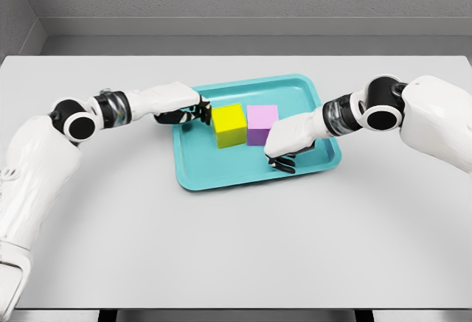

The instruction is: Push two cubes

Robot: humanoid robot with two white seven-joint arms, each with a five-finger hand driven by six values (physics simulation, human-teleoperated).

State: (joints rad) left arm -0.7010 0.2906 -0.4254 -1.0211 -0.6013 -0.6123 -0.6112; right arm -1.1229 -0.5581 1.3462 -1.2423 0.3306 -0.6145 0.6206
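A yellow cube (229, 124) and a pink cube (261, 123) stand side by side, touching, inside a teal tray (221, 175). My left hand (190, 114) reaches in from the left; its dark fingers are curled and press against the yellow cube's left face. My right hand (284, 154) comes in from the right and sits just right of and in front of the pink cube, fingers curled downward over the tray floor, holding nothing. Whether it touches the pink cube is unclear.
The tray lies in the middle of a pale grey table (236, 248). A grey wall runs behind the table's far edge. Nothing else stands on the table.
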